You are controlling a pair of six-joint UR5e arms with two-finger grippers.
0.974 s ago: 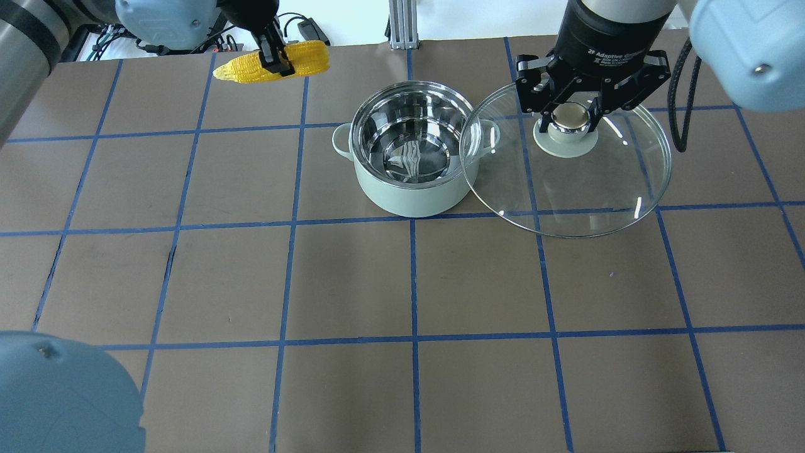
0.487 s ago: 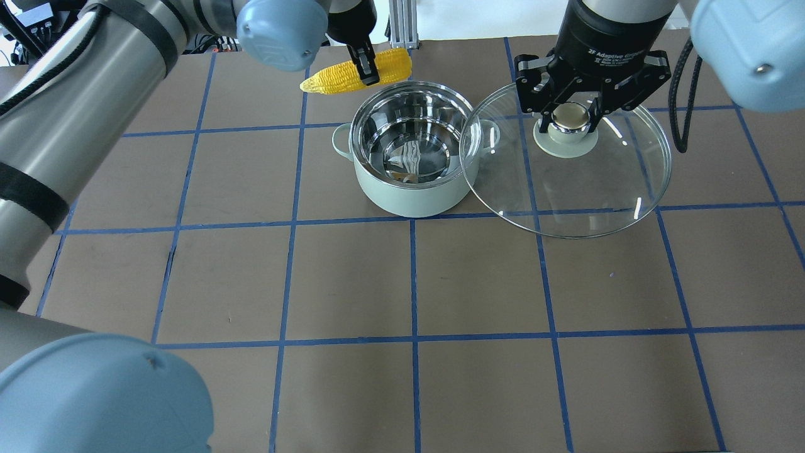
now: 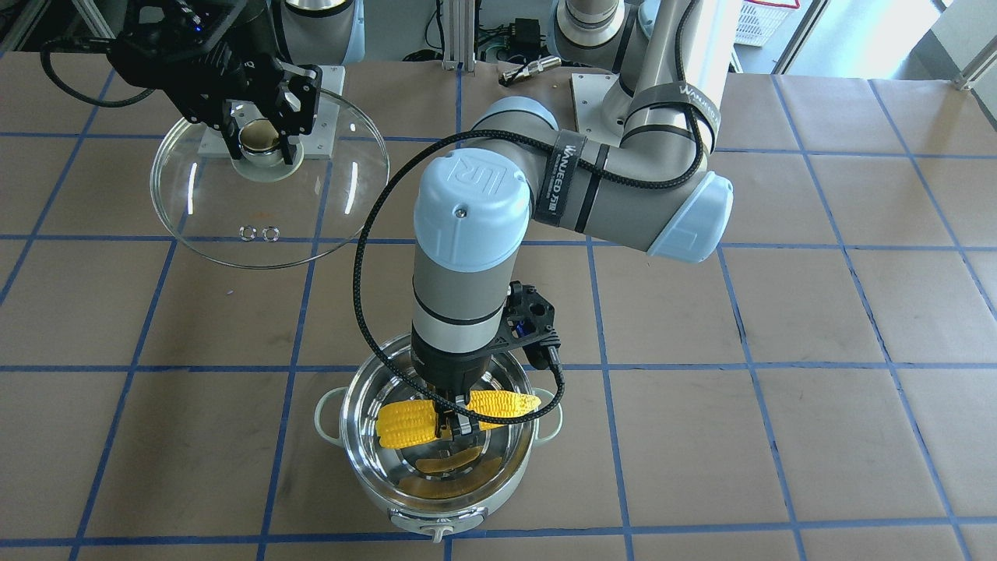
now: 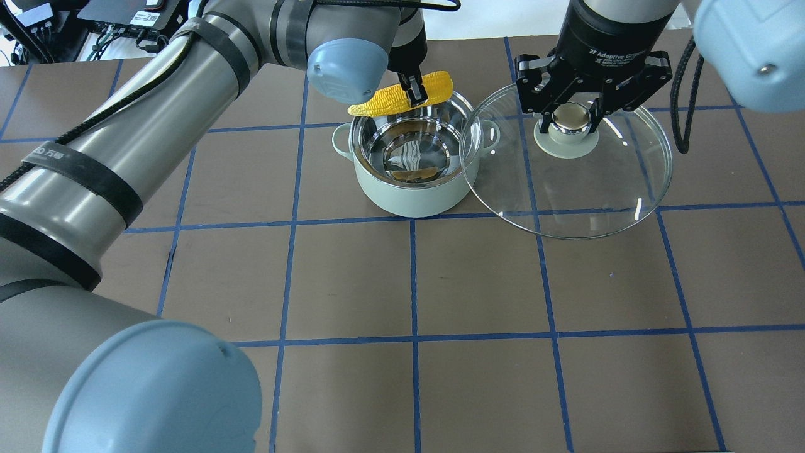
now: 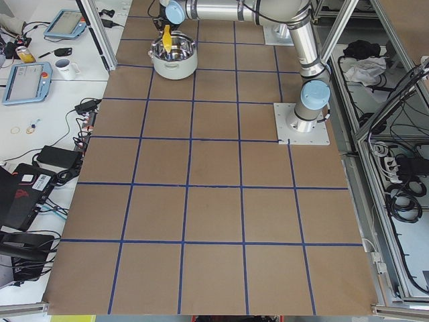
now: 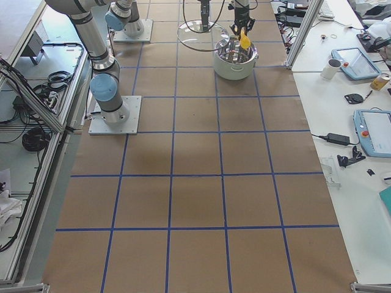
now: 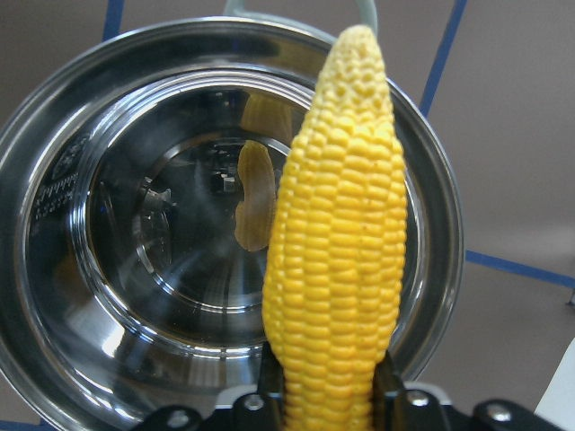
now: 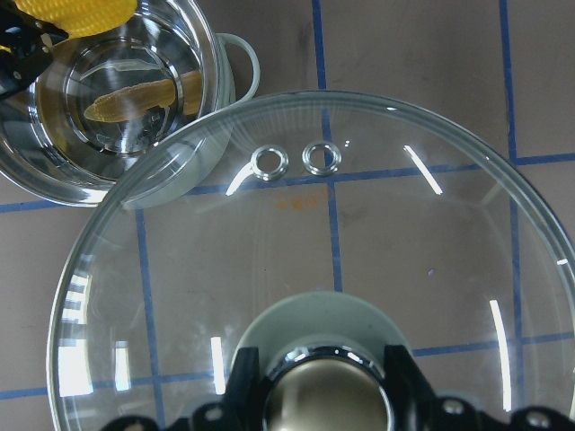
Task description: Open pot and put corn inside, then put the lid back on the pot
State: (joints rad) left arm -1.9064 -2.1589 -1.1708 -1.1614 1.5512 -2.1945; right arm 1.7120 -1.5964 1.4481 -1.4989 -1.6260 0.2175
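Observation:
The mint-green pot (image 4: 412, 189) stands open on the table, its steel inside empty but for reflections. My left gripper (image 4: 415, 95) is shut on the yellow corn (image 4: 402, 95) and holds it level above the pot's far rim; the corn shows over the pot's opening in the front view (image 3: 456, 417) and the left wrist view (image 7: 337, 269). My right gripper (image 4: 569, 116) is shut on the ball knob of the glass lid (image 4: 566, 182), held in the air to the right of the pot, its edge overlapping the pot's right handle. The lid fills the right wrist view (image 8: 323, 269).
Brown table with blue tape grid (image 4: 412, 277). The left arm (image 4: 157, 126) stretches diagonally across the left half of the overhead view. The pot's control knob (image 3: 436, 532) faces away from the robot.
My left gripper has carried the corn rightward from just left of the pot to above the pot's rim. The right gripper and lid have not moved.

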